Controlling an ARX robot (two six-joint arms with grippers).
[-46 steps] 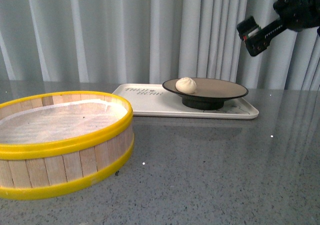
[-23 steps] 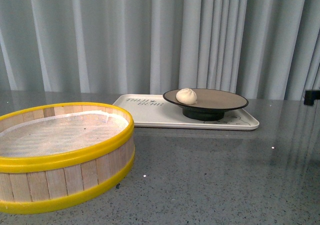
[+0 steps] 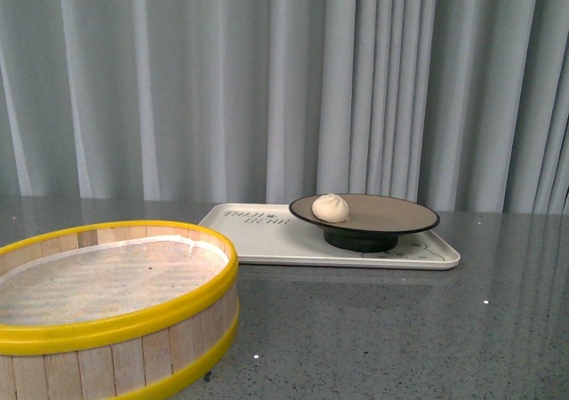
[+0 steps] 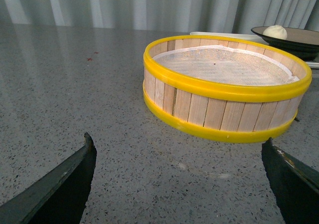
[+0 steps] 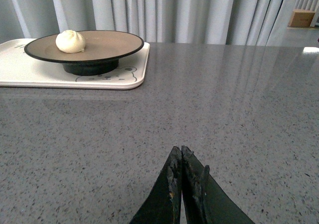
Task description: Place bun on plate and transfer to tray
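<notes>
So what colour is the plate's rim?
Black, around a beige-tan inside; the plate shows best in the right wrist view.

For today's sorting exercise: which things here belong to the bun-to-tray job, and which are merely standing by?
Belong to the job:
bun, lying on the plate
plate, standing on the tray
tray

Just standing by:
steamer basket, yellow-rimmed, holding no bun
grey table
curtain

Your left gripper (image 4: 179, 184) shows two dark, matte, blade-shaped fingers (image 4: 65, 186) tapering to points. Your right gripper (image 5: 182, 157) has the same dark fingers (image 5: 167, 194), edges scuffed and worn pale at the tips.
</notes>
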